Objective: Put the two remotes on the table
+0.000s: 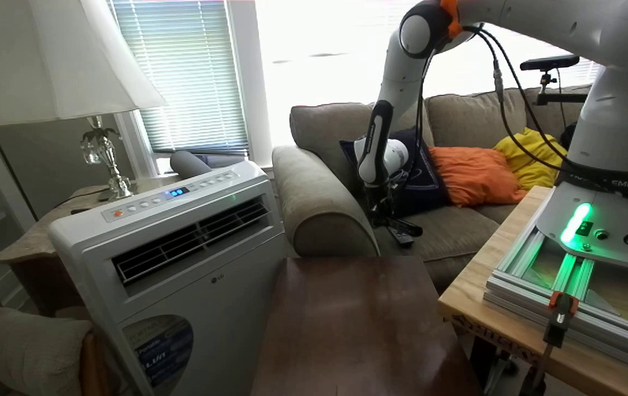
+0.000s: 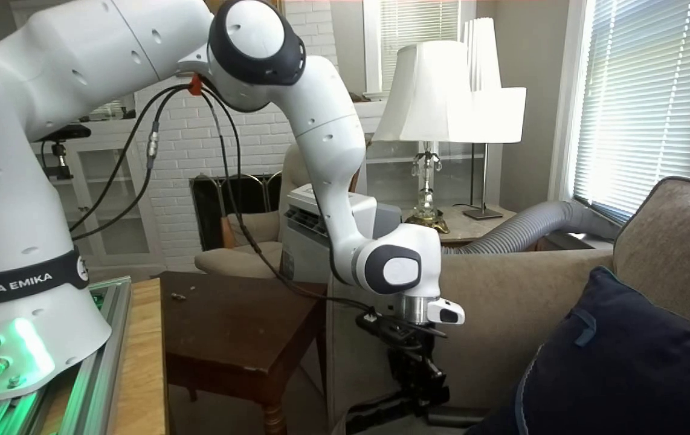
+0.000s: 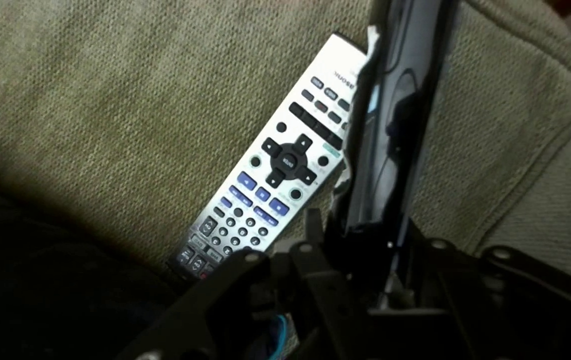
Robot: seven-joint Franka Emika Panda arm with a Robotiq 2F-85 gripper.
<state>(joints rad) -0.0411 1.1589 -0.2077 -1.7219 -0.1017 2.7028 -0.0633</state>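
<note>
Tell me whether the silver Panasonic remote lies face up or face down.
Face up: in the wrist view, the silver Panasonic remote on the sofa seat shows its arrow keys and blue playback buttons.

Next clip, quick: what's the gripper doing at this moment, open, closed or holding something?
Gripper: closed, holding the black remote.

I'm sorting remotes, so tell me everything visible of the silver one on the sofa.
The silver remote lies face up on the sofa, slanting across the wrist view. Long and plastic-looking, it darkens at the number-key end. Black and blue buttons include arrows around ENTER. The gripper and gripped black remote partly hide one side; any contact is unclear.
</note>
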